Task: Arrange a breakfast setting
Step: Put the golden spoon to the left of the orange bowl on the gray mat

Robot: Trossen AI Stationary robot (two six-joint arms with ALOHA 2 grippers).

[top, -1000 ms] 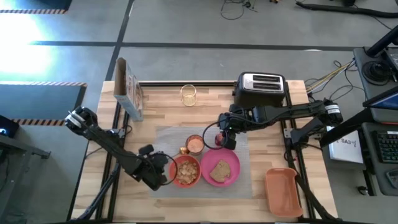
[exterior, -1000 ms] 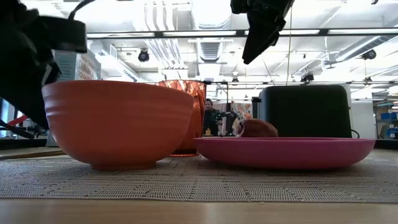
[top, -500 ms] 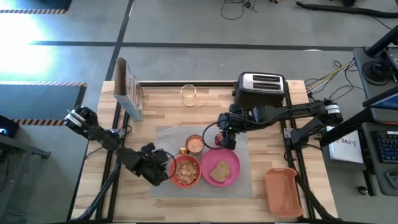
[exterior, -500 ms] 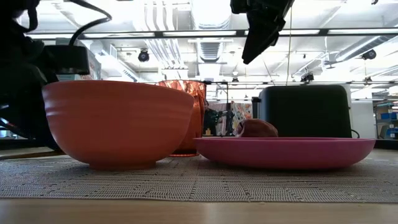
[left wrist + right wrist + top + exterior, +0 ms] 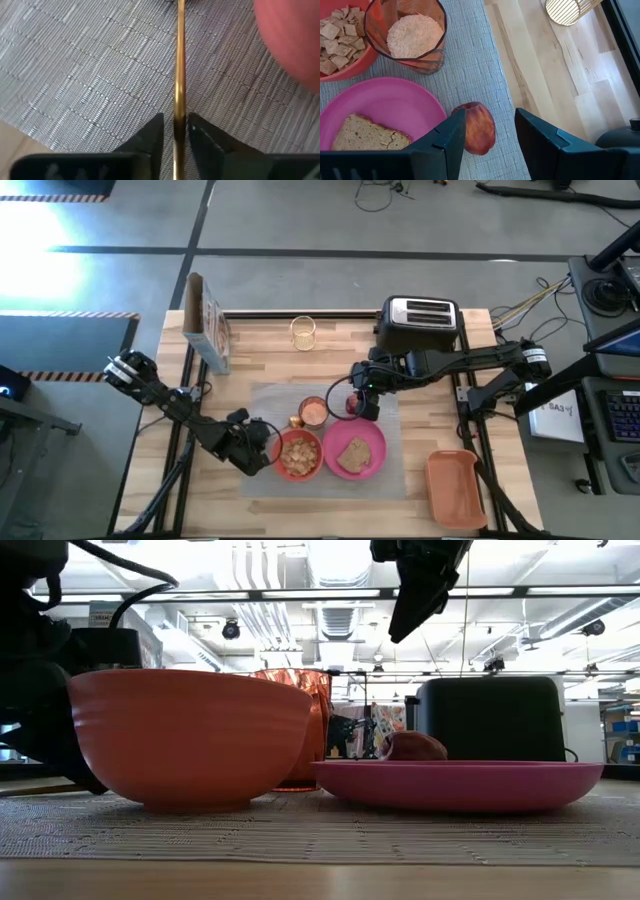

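From above, a pale wood-plank tabletop [image 5: 260,355] stands on a grey concrete floor. A grey woven mat [image 5: 330,440] carries a round pink plate [image 5: 372,452] with a brown toast slice [image 5: 352,455], a red-orange bowl [image 5: 299,455] of cereal squares and a faceted amber cup [image 5: 313,411]. The left gripper [image 5: 262,448] sits low just beside the bowl; the right gripper [image 5: 362,402] hangs over the red apple [image 5: 349,402]. Beyond it stand a black-and-chrome toaster [image 5: 421,320] and a small clear cup [image 5: 303,332]; an orange rectangular tray [image 5: 454,486] lies well apart.

At table height, the ribbed bowl [image 5: 185,735] and shallow plate [image 5: 460,785] rest on the mat's coarse weave [image 5: 320,830], under a ceiling of ducts and strip lights.

The left wrist camera shows a thin gold spoon [image 5: 179,65] handle running straight out from between the dark jaws, which are closed on it, above the cross-hatched mat [image 5: 90,85].

The right wrist camera shows open jaws straddling the glossy apple [image 5: 479,127], not touching it. The plate's edge [image 5: 390,107] with grainy toast [image 5: 362,132] lies just beside them; the cup [image 5: 415,37], filled with something pale and grainy, sits farther ahead.
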